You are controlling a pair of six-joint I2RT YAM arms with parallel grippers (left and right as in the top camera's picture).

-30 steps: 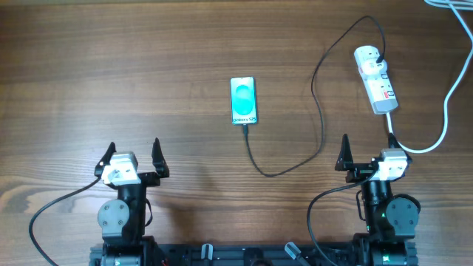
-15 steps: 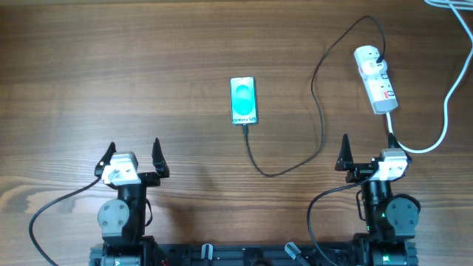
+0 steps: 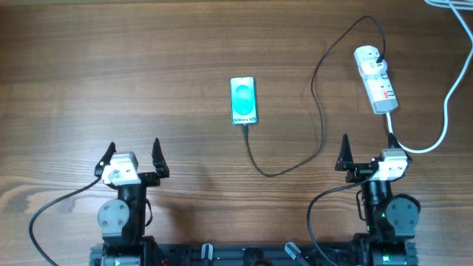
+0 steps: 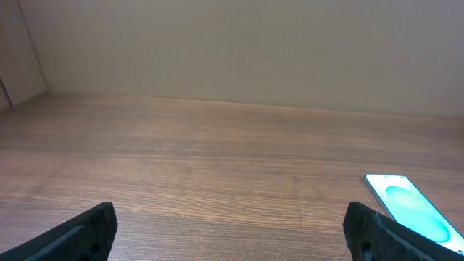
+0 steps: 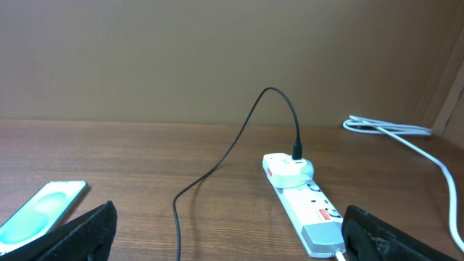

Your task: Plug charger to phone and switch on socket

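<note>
Both claws, left [image 3: 134, 145] and right [image 3: 367, 143], are parked wide open by the bases with nothing grasped. The phone [image 3: 244, 100] is laid mid-table, and the charger [image 3: 319, 96] is run from the socket [image 3: 375, 89] at far right to the phone's near edge — whether it's seated can't be told.

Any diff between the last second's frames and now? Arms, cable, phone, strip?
Nothing visibly changed. The left end effector and right end effector stay open and empty at the near edge of the table. The phone, the charger and the socket lie where they were.
</note>
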